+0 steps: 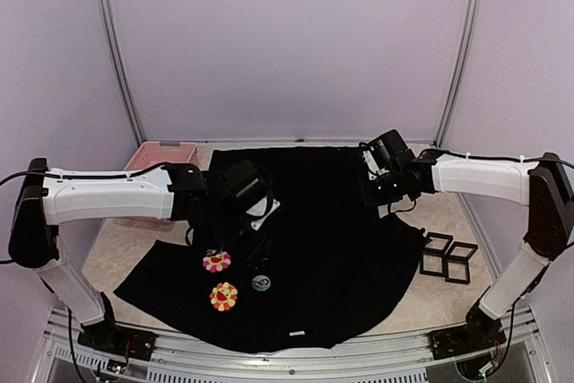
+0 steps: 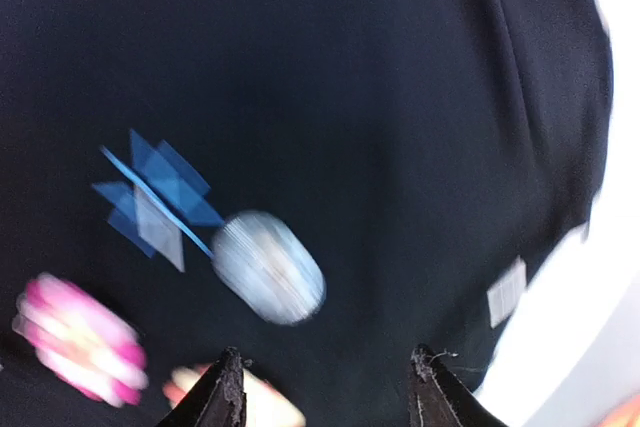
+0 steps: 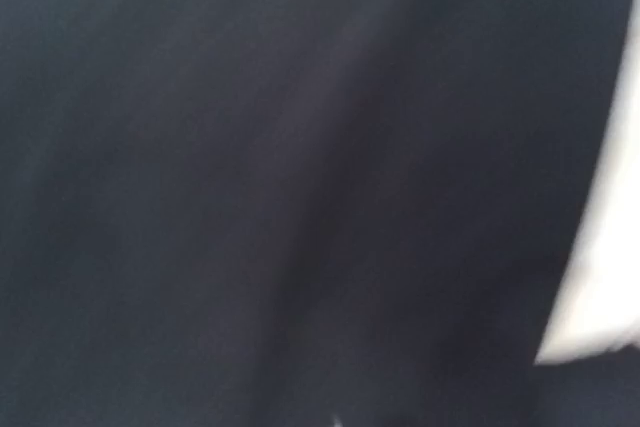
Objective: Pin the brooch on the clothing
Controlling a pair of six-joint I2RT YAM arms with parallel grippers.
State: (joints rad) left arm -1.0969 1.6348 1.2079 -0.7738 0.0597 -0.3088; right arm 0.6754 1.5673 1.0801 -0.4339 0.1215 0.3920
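left gripper (image 2: 328,392) hangs over the middle-left of the black t-shirt (image 1: 332,248), its two fingertips (image 2: 225,392) spread apart with dark cloth and part of a flower patch showing between them. far left at the back of the table (image 1: 448,213) stands a pink basket (image 1: 157,157), partly hidden behind the left arm. on the shirt below that arm lie a pink flower patch (image 1: 216,262) and, nearer the front edge, an orange-yellow flower patch (image 1: 223,296). just to their right sits the brooch (image 1: 261,282), a small round pale-blue badge lying on the fabric; whether it is fastened cannot be told. the left wrist view, blurred, shows it beside a thin blue starburst (image 2: 155,197), clear of the fingertips. a small white hem label (image 1: 295,334) marks the near hem. further right, the right gripper (image 1: 372,190) is closed, over the shirt's far right part. two black square frames (image 1: 448,257) rest on the table at right.
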